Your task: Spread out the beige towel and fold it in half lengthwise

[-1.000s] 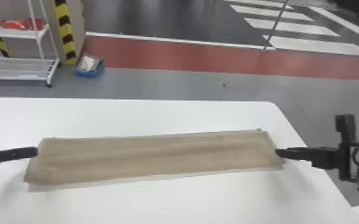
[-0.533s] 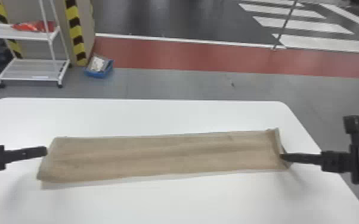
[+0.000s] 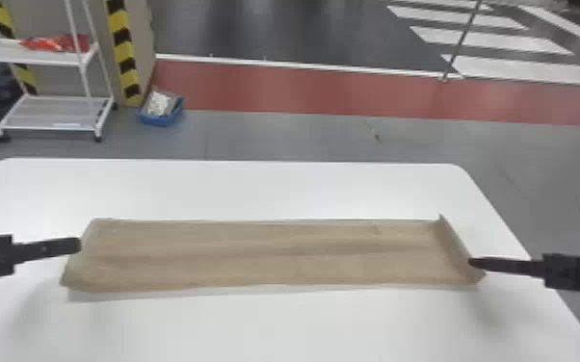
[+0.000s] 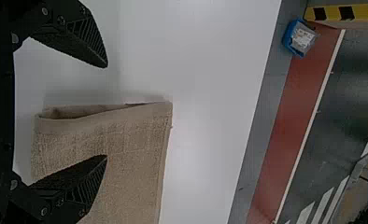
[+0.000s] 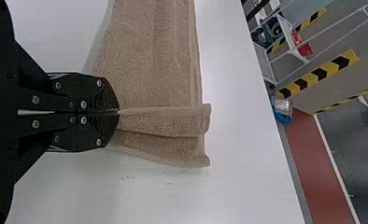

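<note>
Tabletop (image 3: 274,190): white, rounded at its far corners, under the whole towel (image 3: 274,250).
Wheeled rack (image 3: 48,61): on the floor beyond the tabletop, toward the left, with something red (image 3: 78,43) on its upper shelf.
Beige towel: a long strip running left to right across the tabletop, layered at its left end, with a narrow raised fold along its right end.
Right gripper (image 3: 471,262): at the towel's right end, jaws together, clamped on that raised fold.
Left gripper (image 3: 80,244): by the towel's left end, jaws well apart, one over the cloth in its wrist view; whether that one touches is hard to tell.
</note>
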Controlling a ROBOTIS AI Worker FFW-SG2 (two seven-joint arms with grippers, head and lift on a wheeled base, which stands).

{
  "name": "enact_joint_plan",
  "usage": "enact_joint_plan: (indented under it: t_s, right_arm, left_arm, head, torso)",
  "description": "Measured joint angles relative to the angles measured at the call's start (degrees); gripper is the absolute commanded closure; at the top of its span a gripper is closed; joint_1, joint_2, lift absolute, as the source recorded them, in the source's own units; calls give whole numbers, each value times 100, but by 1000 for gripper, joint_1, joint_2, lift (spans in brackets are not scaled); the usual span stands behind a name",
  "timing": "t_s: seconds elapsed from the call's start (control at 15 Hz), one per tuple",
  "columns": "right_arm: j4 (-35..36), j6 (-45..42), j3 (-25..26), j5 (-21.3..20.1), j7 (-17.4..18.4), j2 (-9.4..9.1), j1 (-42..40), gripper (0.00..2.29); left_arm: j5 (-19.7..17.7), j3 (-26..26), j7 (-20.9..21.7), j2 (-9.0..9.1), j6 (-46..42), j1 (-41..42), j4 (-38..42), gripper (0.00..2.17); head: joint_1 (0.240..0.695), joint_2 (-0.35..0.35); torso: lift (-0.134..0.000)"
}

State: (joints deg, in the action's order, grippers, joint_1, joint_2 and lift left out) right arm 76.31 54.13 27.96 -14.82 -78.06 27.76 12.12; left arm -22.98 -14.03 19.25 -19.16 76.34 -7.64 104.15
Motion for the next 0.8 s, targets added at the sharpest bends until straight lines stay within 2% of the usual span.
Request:
enact_joint_plan:
  t_s: [0.13,0.2,0.27,0.33,0.53,0.6,0.8]
  right_arm:
    - [15,80,24,-20,12,51,-24,1595]
    - [20,55,83,-46,83,57,-35,1274]
    - [19,-29,195,-39,179,50,-47,761]
    - [2,-143,264,-18,293,30,-59,46]
    - [-49,-495,378,49,651,-51,-70,22]
    - [-47,-595,455,72,778,-86,-70,46]
    - [164,-973,836,254,965,-252,-82,49]
  left_arm:
    - [0,15,0,0,4,0,4,232]
    - [0,20,0,0,7,2,26,232]
    - [-3,22,0,0,8,18,53,232]
    - [-4,25,0,0,8,34,69,232]
    - [-6,37,-2,27,20,68,164,215]
    - [-11,40,-15,47,24,101,248,140]
    - [-35,40,-51,84,26,198,526,134]
  head:
    - [695,-193]
    - [695,-204]
    - [695,-211]
    - [695,-219]
    - [695,-231]
    - [695,-243]
    - [695,-259]
  torso:
    - [-124]
    - [-124]
    - [-124]
    - [-124]
    - [-124]
    - [-124]
    - [-124]
